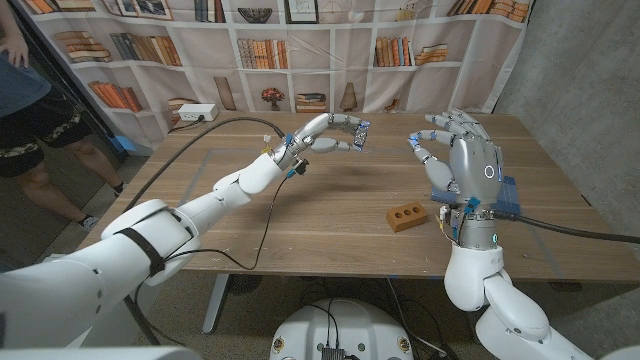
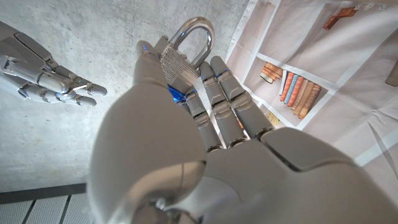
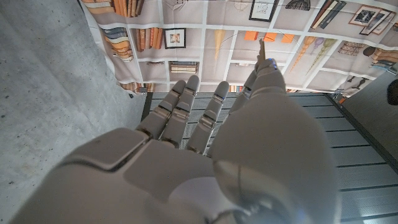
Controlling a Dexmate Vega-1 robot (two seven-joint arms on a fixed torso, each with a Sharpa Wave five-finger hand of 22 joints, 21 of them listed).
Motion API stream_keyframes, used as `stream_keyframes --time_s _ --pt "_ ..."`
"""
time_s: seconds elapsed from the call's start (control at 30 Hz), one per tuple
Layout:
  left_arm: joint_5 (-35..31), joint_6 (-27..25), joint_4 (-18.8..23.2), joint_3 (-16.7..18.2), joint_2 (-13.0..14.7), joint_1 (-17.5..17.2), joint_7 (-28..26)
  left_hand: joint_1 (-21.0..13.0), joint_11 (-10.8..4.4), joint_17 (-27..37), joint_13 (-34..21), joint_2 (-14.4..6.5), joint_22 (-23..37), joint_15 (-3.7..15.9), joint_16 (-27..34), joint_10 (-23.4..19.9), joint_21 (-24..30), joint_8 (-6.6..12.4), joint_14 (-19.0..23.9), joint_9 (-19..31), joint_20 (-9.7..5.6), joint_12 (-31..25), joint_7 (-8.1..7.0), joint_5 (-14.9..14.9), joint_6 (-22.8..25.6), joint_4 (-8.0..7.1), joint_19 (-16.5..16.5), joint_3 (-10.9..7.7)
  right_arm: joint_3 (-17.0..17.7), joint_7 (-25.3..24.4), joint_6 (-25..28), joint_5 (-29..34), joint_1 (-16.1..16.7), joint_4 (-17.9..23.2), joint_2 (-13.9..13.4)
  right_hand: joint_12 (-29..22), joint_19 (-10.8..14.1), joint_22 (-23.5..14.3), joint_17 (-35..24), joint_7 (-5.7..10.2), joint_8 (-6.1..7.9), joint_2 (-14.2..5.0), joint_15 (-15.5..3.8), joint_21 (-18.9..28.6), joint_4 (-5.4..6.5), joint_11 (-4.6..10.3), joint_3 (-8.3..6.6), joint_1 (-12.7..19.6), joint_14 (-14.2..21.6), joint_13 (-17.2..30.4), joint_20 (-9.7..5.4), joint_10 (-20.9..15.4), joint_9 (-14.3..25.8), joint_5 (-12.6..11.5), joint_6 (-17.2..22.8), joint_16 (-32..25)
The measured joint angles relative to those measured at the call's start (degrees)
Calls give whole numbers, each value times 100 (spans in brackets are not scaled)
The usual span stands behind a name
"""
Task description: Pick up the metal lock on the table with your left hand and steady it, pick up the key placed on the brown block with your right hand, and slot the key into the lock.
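Holding the silver metal padlock up over the table in my left hand, shackle pointing away. I'm raising my right hand, a small brass key seemingly pinched at its fingertips, well across from the lock; the holed brown block is sitting just below.

The lock body sat mostly hidden behind the left hand fingers. At the right hand thumb tip, a thin key was too small to confirm. The person was cut off by the edge.
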State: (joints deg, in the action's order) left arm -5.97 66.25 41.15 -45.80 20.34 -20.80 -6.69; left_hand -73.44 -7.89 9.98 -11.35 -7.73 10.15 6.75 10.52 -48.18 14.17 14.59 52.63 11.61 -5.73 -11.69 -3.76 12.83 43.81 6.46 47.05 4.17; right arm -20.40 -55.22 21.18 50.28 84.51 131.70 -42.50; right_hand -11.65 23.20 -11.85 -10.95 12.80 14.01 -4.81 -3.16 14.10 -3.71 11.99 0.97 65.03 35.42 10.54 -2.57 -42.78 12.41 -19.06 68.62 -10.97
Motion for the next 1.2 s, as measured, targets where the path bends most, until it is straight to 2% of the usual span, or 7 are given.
stream_keyframes --time_s 0.17,0.2,0.27,0.4,0.5,0.7,1.2 --pt "-91 -635 1098 467 173 -556 -31 0 0 4 0 0 6 0 -11 0 0 -10 0 0 10 1 1 0 0 0 -54 0 345 135 -509 -243 79 60 -158 0 0 0 0 0 -2 0 0 0 -15 25 15 0 0 0 0 25 -1 0 0 0" --pt "-114 -718 1098 467 173 -556 -44 0 0 4 0 0 11 0 -11 0 0 -11 0 -1 10 12 1 -1 0 0 -54 0 423 135 -509 -243 96 64 -185 0 0 0 0 0 -2 0 -7 0 -3 30 27 0 -7 0 0 30 -2 0 0 0" --pt "-181 -945 1714 688 259 -829 -90 0 0 4 -1 0 14 0 -17 0 -41 -18 0 -1 10 30 1 -1 1 0 -54 0 557 227 -837 -416 121 65 -229 0 0 0 0 -1 -3 1 -31 0 8 31 38 0 -31 0 0 30 1 0 -1 0" --pt "-368 -1437 2334 890 338 -1075 -203 0 1 5 -1 0 14 23 -20 1 -45 -22 -23 -3 10 36 3 -3 2 0 -53 0 754 316 -1141 -577 151 51 -278 -1 0 1 0 -8 -4 1 -31 0 8 30 38 0 -31 0 0 30 27 0 -9 0" --pt "-368 -1437 2665 996 373 -1196 -203 0 1 4 -1 0 14 23 -20 1 -45 -23 -23 -3 10 36 5 -4 3 0 -53 0 843 426 -1457 -721 162 27 -293 -1 0 1 0 -8 -4 2 -9 0 8 31 38 1 -53 0 0 30 27 0 -9 0" --pt "-606 -1948 3015 1122 385 -1305 -394 0 1 4 0 0 14 23 -21 1 -45 -41 -23 -5 11 41 10 -16 9 0 -53 0 1265 614 -1921 -861 97 -137 -314 -1 0 1 -11 -8 -3 2 10 0 15 0 81 1 -72 0 0 61 27 0 -9 0" --pt "-302 -2043 3055 1104 344 -1250 -122 -1 23 3 2 1 13 29 -21 23 -88 -78 -78 0 41 41 12 -23 8 0 -83 0 1482 1051 -2668 -658 -379 -433 -297 -1 -53 1 -8 -9 20 -29 -21 0 23 31 117 33 -103 0 11 92 83 0 -30 0"
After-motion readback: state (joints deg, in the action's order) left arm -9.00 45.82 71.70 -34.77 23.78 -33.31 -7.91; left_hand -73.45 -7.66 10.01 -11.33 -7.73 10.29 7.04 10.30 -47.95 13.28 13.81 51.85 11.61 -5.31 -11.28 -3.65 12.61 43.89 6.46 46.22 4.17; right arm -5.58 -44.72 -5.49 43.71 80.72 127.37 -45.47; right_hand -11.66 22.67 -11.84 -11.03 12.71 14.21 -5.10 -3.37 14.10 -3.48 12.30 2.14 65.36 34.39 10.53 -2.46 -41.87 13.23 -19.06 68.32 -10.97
